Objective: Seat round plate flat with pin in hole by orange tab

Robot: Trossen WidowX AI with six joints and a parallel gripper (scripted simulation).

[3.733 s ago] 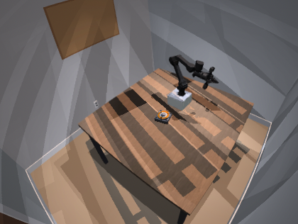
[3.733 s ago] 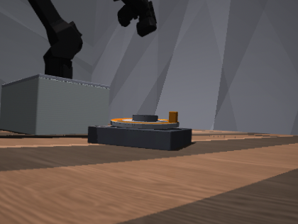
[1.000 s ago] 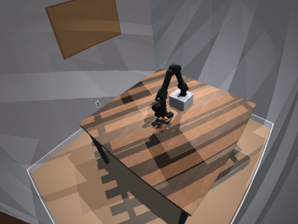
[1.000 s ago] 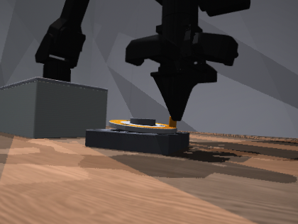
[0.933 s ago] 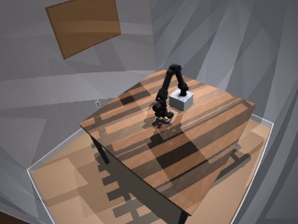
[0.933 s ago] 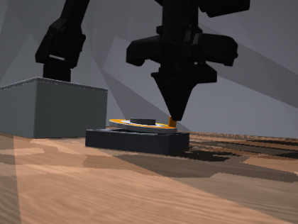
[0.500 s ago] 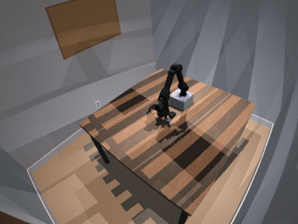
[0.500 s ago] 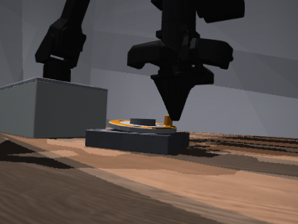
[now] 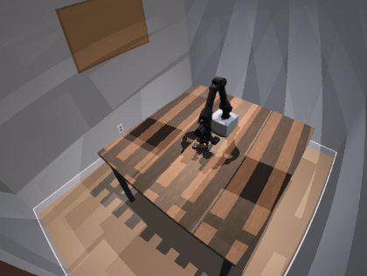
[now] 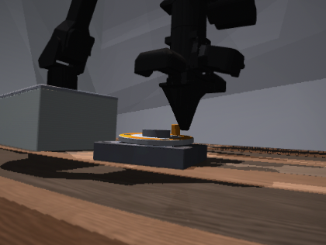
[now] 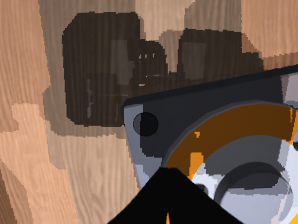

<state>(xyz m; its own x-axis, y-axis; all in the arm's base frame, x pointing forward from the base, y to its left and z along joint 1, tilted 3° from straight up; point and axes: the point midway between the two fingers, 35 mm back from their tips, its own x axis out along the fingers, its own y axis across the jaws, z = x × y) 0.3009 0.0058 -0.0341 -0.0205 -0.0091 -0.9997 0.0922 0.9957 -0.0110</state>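
Exterior view: pressed-together end effector (image 10: 185, 125) beside orange tab (image 10: 175, 129) on tilted plate (image 10: 155, 139).

Grey round plate (image 10: 155, 139) with an orange rim band and orange tab (image 10: 175, 129); dark slate base (image 10: 149, 153); black gripper (image 10: 185, 125); table (image 9: 245, 175) striped in tan and dark brown, perhaps wood-grained.

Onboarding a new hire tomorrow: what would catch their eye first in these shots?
Probably the black gripper, its jaws shut to a point, poised right beside the orange tab on the round plate. Next, the plate's bright orange ring, sitting tilted on the dark base mid-table. Behind it stands the grey block carrying the arm.
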